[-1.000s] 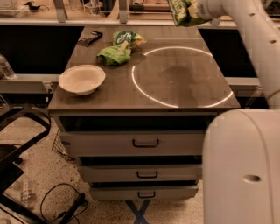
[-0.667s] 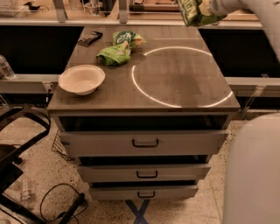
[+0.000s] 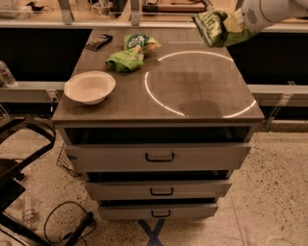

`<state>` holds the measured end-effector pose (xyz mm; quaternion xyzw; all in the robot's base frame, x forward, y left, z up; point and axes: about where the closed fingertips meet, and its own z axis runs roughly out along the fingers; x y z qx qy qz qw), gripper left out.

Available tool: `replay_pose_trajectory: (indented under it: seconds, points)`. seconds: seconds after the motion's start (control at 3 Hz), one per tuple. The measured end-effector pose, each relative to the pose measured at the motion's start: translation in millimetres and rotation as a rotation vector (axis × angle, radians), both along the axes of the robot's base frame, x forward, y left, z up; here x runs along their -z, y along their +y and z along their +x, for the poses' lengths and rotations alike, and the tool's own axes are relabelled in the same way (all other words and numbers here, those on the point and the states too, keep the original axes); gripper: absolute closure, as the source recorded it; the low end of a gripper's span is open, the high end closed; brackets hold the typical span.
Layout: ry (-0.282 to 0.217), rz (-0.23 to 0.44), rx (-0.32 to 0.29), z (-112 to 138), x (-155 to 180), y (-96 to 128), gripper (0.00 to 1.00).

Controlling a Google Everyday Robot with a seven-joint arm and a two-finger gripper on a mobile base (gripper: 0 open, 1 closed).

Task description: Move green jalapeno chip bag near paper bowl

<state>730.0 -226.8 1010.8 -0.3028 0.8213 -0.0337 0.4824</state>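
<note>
green jalapeno chip bag (image 3: 210, 26): aloft, pinched in the claw (image 3: 230, 25) at the upper right of the camera view, over the far right corner of the bench (image 3: 192, 96). The claw is closed on the bag's right side and the bag hangs out to the left of it, clear of the surface.

Change over the last second: the bag sits lower in the view than it did and a touch further right. The bulky white arm that filled the right foreground is gone from there, and only its end link (image 3: 269, 12) shows at the top right. Nothing on the bench has shifted.

Outward from the claw: small green bag with a white-and-yellow label (image 3: 141, 42) at the far middle, a rounded bright-green bag (image 3: 125, 60) just in front of it, and a dark flat item (image 3: 98, 42) at the far left. The paper bowl (image 3: 89, 87) is at the front left edge, well apart from the held bag.

Reading: the grasp looks secure and the carry is under way, but no ground is gained toward the bowl yet. The remaining path runs diagonally left and forward, likely past the two smaller bags.
</note>
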Motion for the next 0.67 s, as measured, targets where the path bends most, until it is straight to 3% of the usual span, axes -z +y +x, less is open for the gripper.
replay_pose_trajectory:
  seconds: [0.33, 0.67]
  points:
    - [0.027, 0.001, -0.13, -34.6, 13.9, 30.1, 1.0]
    - [0.038, 0.017, -0.307, -56.6, 24.1, 68.7, 1.0]
